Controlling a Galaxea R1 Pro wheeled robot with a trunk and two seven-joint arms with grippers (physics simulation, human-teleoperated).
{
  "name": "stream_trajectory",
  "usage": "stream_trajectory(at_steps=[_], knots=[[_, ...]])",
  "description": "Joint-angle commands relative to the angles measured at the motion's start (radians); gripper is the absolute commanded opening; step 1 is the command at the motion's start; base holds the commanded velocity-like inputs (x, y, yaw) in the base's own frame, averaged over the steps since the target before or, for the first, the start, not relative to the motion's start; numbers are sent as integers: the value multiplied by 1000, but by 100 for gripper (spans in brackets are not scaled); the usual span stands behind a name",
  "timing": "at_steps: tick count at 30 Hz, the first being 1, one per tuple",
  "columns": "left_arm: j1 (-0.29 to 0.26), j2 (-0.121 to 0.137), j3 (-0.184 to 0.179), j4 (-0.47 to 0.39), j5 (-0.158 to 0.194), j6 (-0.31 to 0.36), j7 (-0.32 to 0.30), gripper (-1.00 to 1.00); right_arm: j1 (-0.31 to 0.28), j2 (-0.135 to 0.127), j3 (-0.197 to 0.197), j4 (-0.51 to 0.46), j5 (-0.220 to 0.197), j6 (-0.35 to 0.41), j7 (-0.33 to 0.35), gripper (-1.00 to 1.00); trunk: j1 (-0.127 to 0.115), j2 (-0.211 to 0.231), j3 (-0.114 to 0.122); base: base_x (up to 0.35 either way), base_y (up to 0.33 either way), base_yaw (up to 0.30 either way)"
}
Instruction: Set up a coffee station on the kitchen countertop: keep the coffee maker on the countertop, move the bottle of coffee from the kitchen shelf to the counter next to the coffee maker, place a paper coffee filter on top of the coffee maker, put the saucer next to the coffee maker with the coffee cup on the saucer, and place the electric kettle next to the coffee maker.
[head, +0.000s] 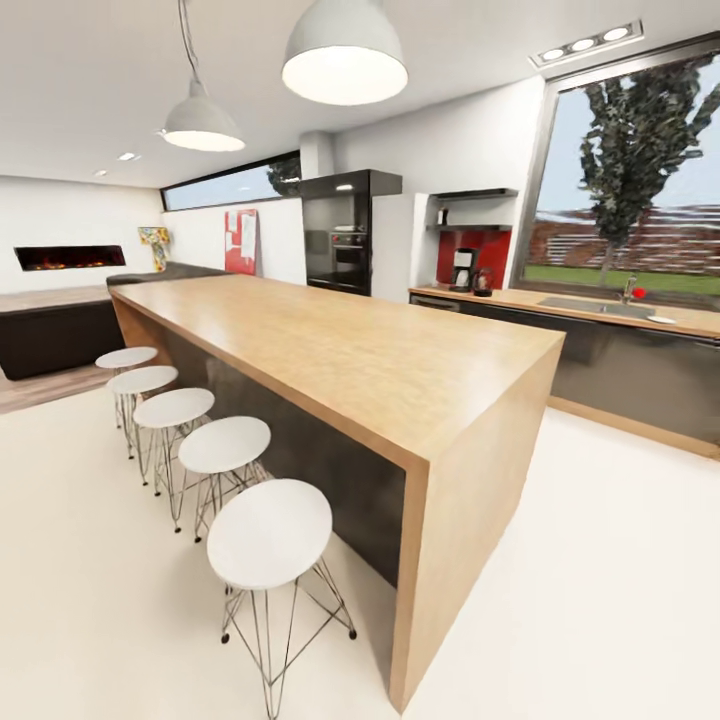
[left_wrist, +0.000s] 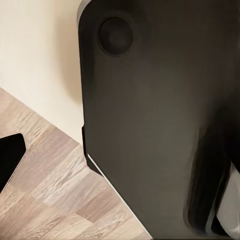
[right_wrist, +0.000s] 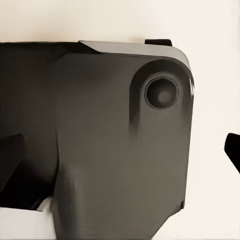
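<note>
Far across the room, the black coffee maker (head: 464, 268) stands on the wooden kitchen countertop (head: 520, 297) before a red backsplash. A small dark object beside it (head: 483, 283) could be the kettle; it is too small to tell. A small dark bottle (head: 443, 215) sits on the wall shelf (head: 474, 227) above. In the left wrist view my left gripper (left_wrist: 117, 170) hangs open over the robot's dark base, one fingertip (left_wrist: 11, 157) at the frame's edge. My right gripper (right_wrist: 122, 157) is also open and holds nothing, its fingertips (right_wrist: 233, 150) wide apart. Filter, saucer and cup are not distinguishable.
A long wooden island (head: 330, 350) with several white stools (head: 268, 530) along its near side lies between me and the counter. White floor (head: 620, 580) runs to the right of the island toward the counter with the sink (head: 595, 306). A black oven tower (head: 345, 235) stands left of the shelf.
</note>
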Motion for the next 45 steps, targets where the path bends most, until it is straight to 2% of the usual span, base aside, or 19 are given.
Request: stream_trajectory(at_steps=[1,45], knots=[[0,1,1,-1,-1,0,1,100,0,1,-1,-1,0,0,1,100,-4,7,2,0,0,-267],[-9,-3,-7,-2,-10,-1,0,100,0,0,-1,-37,1,0,4,100,-173,315,140,0,0,-250]])
